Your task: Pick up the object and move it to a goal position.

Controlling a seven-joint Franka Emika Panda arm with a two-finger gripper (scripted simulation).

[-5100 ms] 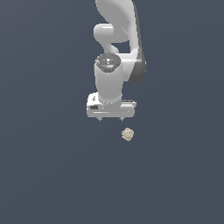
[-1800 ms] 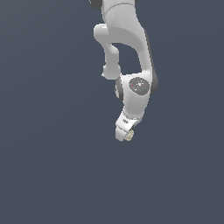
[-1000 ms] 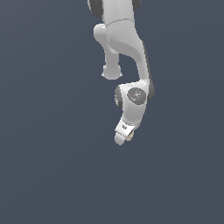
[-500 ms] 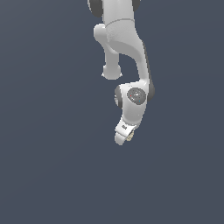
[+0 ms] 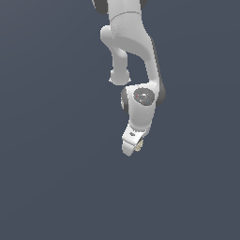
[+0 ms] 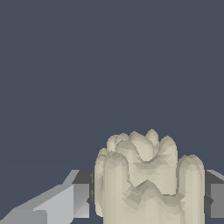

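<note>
No readable text, labels, brands or numbers anywhere, in either view. The white arm [image 5: 132,56] carries no legible markings; the round cap [image 5: 143,96] on its joint shows only faint coloured specks, too small to read. The lump [image 6: 148,181] is bare.

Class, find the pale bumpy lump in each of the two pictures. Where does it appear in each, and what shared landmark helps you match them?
Exterior view: the lump peeks out as a small beige speck at the tip of the white gripper, near the picture's middle.
Wrist view: the lump fills the foreground, between the jaws.
Shared landmark: the gripper itself, closed on the lump in both.
</note>
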